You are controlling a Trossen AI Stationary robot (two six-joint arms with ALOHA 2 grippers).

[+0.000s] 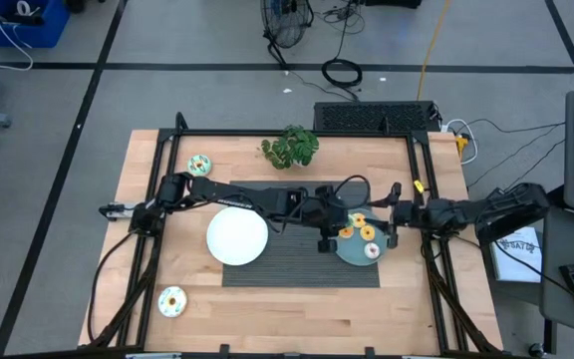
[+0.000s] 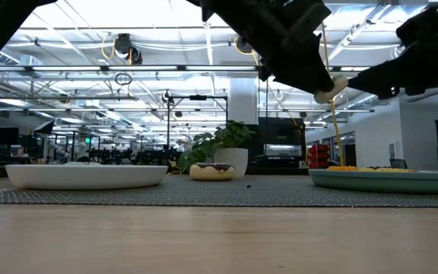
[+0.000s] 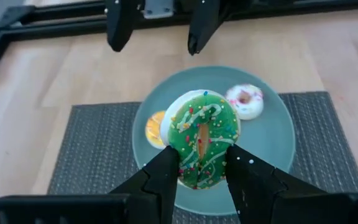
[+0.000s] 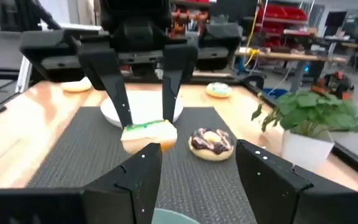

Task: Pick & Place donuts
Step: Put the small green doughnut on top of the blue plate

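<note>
Left wrist view: left claw [image 3: 202, 168] grips green donut [image 3: 202, 138] above teal plate [image 3: 272, 143] holding pink donut [image 3: 245, 101].

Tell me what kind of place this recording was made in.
Probably a robotics lab in a large industrial hall. The low view shows the exposed ceiling trusses and rows of workstations behind the table; the high view shows the black metal frame on the light wooden table and loose cables on the floor.

Green donut [image 3: 202, 138] white-drizzled, sprinkled; teal plate [image 3: 272, 134]; dark grey mat [image 3: 98, 140].
</note>
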